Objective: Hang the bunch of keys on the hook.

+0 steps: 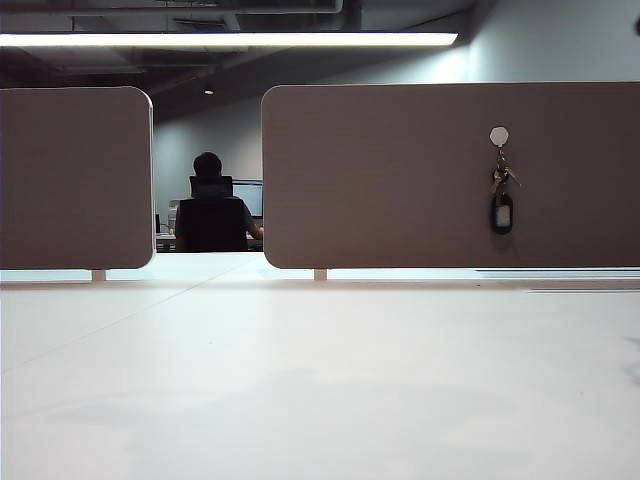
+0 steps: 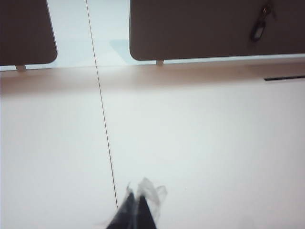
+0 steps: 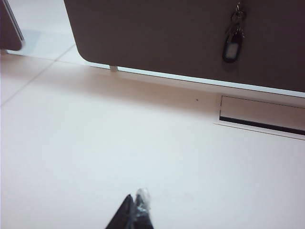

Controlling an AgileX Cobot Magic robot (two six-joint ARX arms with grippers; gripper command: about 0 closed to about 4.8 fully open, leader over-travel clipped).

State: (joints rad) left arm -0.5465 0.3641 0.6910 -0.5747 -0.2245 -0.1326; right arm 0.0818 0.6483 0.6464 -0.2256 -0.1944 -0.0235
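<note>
The table (image 1: 320, 380) is a wide white surface that fills the lower part of the exterior view. A thin dark seam (image 2: 102, 119) runs across it in the left wrist view. A rectangular slot with a dark inner edge (image 3: 262, 117) is set into the table close to the foot of the right-hand panel.

Two grey partition panels stand upright along the far edge of the table on short pale feet. The left panel (image 1: 75, 180) and the right panel (image 1: 450, 175) are separated by a gap. Through that gap a seated person (image 1: 210, 210) is visible from behind, facing a monitor (image 1: 248, 197), well beyond the table.

The bunch of keys (image 1: 501, 195) hangs against the face of the right panel, in its upper right area. The ring sits on the hook (image 1: 499, 135), the silver keys lie just beneath it, and the black fob hangs lowest. The bunch does not touch the table.

Neither arm appears in the exterior view. The left gripper (image 2: 135, 202) is seen only in the left wrist view, over bare table near the seam, well apart from the keys; its fingers are nearly closed, with a bit of clear film at their tips. The right gripper (image 3: 135, 205) is seen only in the right wrist view, over bare table in front of the right panel; its fingers are clenched and empty.
</note>
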